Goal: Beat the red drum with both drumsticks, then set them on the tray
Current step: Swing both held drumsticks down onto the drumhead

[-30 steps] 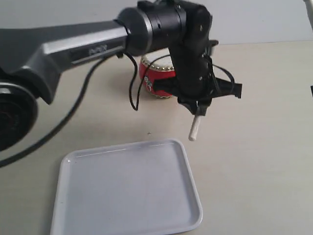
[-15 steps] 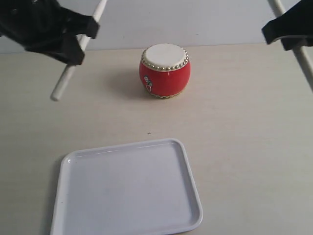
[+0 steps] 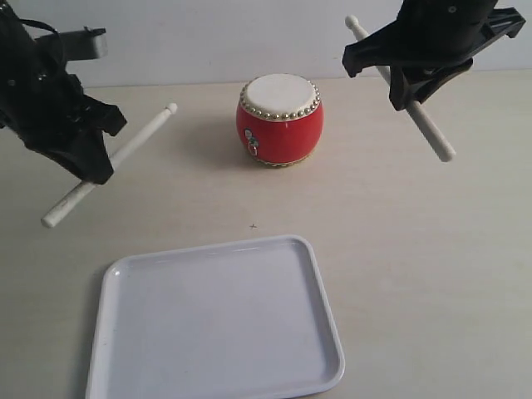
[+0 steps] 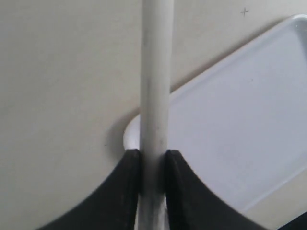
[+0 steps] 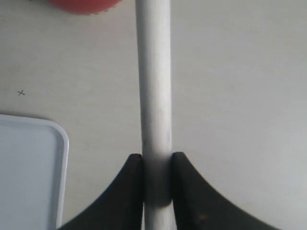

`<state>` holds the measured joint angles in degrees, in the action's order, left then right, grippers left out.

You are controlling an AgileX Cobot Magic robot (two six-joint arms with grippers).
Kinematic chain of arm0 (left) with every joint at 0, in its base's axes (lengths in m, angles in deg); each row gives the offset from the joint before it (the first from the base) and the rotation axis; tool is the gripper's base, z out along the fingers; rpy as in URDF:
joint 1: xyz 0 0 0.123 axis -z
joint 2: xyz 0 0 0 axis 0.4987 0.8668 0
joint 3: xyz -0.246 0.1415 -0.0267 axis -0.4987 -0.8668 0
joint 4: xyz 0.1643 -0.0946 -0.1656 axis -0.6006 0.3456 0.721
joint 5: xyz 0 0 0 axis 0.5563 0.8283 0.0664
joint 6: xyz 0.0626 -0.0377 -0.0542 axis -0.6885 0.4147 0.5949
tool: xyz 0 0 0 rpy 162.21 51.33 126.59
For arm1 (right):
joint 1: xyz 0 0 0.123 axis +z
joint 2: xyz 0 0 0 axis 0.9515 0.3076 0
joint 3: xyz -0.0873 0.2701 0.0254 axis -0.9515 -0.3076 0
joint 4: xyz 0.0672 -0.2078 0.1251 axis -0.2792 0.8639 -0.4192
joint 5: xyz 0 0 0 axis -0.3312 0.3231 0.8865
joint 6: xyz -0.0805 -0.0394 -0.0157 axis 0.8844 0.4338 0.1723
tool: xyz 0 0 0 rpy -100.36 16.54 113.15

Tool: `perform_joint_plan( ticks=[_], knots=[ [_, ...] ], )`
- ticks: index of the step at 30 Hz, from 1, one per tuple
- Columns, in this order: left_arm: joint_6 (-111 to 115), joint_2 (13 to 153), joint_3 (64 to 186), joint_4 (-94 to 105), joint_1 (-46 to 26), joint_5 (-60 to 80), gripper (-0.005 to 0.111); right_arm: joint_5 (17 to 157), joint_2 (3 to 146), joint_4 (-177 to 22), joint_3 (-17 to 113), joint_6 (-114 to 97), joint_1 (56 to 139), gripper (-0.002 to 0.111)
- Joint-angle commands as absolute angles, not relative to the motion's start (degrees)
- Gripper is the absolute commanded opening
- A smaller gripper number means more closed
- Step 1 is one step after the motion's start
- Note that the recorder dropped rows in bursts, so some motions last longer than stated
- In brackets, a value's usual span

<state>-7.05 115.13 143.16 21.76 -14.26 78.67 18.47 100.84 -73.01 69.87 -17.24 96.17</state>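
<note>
The red drum (image 3: 280, 120) with its cream skin stands upright at the back middle of the table. The white tray (image 3: 328, 307) lies in front of it with nothing on it. My left gripper (image 3: 96, 169) is shut on one pale drumstick (image 3: 141, 137), held slanted in the air left of the drum, rounded tip towards it. In the left wrist view that drumstick (image 4: 156, 81) runs up from the gripper (image 4: 153, 155) over a tray corner (image 4: 240, 120). My right gripper (image 3: 407, 93) is shut on the other drumstick (image 3: 432, 133), up at the right of the drum. The right wrist view shows this drumstick (image 5: 153, 81) in the gripper (image 5: 157, 158), with the drum's edge (image 5: 84, 5) beyond.
The beige table (image 3: 432, 274) stretches to the right of the tray and between the tray and the drum. A pale wall (image 3: 208, 33) runs behind the table. A small dark mark (image 3: 253, 225) sits on the tabletop just behind the tray.
The left arm has drawn back from in front of the drum to the left side, then come lower with its drumstick. The right gripper has moved in from the right edge towards the drum.
</note>
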Motion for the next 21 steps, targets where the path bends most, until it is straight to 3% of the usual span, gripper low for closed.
perform_joint_plan(
  ticks=[1,13,21],
  knots=[
    [-7.7,115.9,145.8,22.7,-13.3,76.4,0.000,17.1,100.1,-74.0,71.8,-16.8,96.1,0.000],
    [-7.6,124.8,158.5,20.9,-3.8,72.1,0.000,16.9,106.3,-75.4,71.8,-11.8,96.1,0.000],
    [-7.6,125.1,159.7,21.1,-3.1,66.0,0.000,18.5,109.0,-77.5,71.8,-7.0,96.1,0.000]
  ],
)
